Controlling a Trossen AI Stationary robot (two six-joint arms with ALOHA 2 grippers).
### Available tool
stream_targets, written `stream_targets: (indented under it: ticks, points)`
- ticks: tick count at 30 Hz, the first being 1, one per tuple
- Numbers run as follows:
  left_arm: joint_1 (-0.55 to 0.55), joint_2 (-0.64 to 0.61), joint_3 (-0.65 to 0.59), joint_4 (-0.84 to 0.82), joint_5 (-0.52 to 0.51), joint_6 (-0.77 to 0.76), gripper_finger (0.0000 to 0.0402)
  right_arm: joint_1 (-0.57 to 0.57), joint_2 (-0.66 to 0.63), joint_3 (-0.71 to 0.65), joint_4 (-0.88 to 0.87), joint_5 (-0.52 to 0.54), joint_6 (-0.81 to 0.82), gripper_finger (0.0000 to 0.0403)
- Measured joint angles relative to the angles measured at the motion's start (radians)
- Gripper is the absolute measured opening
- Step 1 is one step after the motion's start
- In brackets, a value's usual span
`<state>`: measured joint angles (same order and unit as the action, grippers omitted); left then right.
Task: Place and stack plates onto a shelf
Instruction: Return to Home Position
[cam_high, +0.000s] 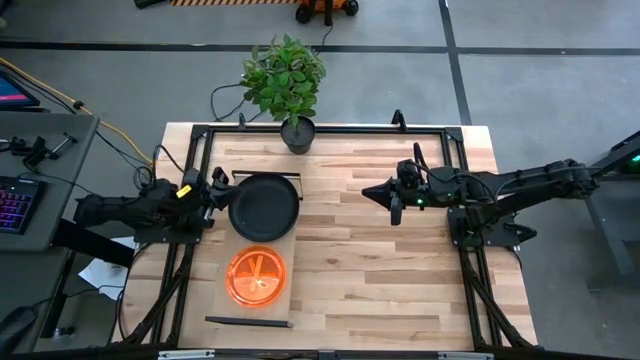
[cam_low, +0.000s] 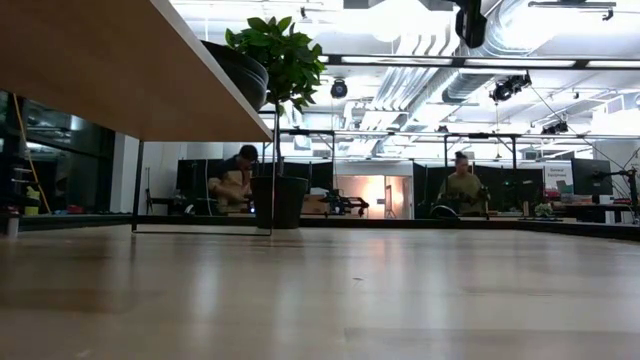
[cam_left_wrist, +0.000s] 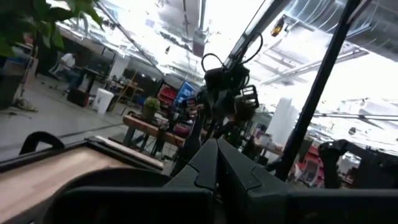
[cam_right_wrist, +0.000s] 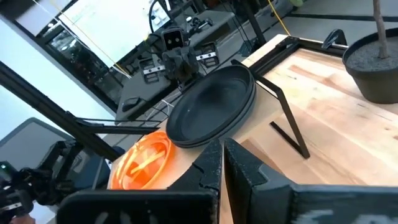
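Note:
The shelf (cam_high: 222, 250) is a pale board raised on thin black rails (cam_high: 248, 322); the low view shows its underside (cam_low: 100, 60). A stack of dark plates (cam_high: 264, 207) (cam_right_wrist: 214, 106) rests on its far half, and a stack of orange plates (cam_high: 256, 277) (cam_right_wrist: 143, 162) on its near half. My left gripper (cam_high: 222, 190) (cam_left_wrist: 217, 165) is shut, level, just left of the dark stack's rim. My right gripper (cam_high: 385, 195) (cam_right_wrist: 222, 158) is shut and hovers over the table's middle right, pointing at the shelf. My left gripper stands right beside the dark stack's left rim (cam_high: 232, 200), coming level from the table's left. I cannot tell whether it touches the rim.
A potted plant (cam_high: 285, 80) (cam_right_wrist: 376, 68) stands at the table's far edge, just behind the shelf. A black frame runs around the tabletop (cam_high: 460, 160). Bare wood lies between the shelf and my right arm. People sit at desks in the room beyond (cam_low: 462, 185).

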<state>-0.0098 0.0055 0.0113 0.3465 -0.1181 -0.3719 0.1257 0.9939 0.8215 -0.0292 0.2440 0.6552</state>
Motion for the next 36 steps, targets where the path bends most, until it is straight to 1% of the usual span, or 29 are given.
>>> stream_targets:
  ticks: [4, 11, 19, 22, 25, 29, 36]
  points:
    - [0.0, -0.002, 0.002, -0.024, 0.006, 0.008, 0.0, 0.0, 0.0, 0.0, -0.02, -0.008, 0.0, 0.0]
    - [0.0, -0.002, 0.002, -0.144, 0.008, 0.033, 0.0, 0.007, 0.0, 0.0, -0.042, -0.022, -0.001, 0.0]
    - [0.001, -0.001, 0.002, -0.146, 0.033, 0.276, 0.0, 0.016, 0.0, 0.0, -0.061, -0.039, -0.008, 0.0]
    - [0.001, -0.001, 0.002, -0.147, 0.033, 0.332, 0.0, 0.016, 0.0, 0.0, -0.072, -0.047, -0.008, 0.0]
    - [0.001, -0.001, 0.002, -0.147, 0.033, 0.335, 0.0, 0.016, 0.0, 0.0, -0.082, -0.051, -0.039, 0.0]
    - [0.001, -0.001, 0.002, -0.147, 0.033, 0.297, 0.0, 0.016, -0.001, 0.0, -0.108, -0.051, -0.084, 0.0]
    - [0.001, -0.001, 0.002, -0.147, 0.033, 0.297, 0.0, 0.022, -0.071, 0.0, -0.285, -0.069, -0.085, 0.0]
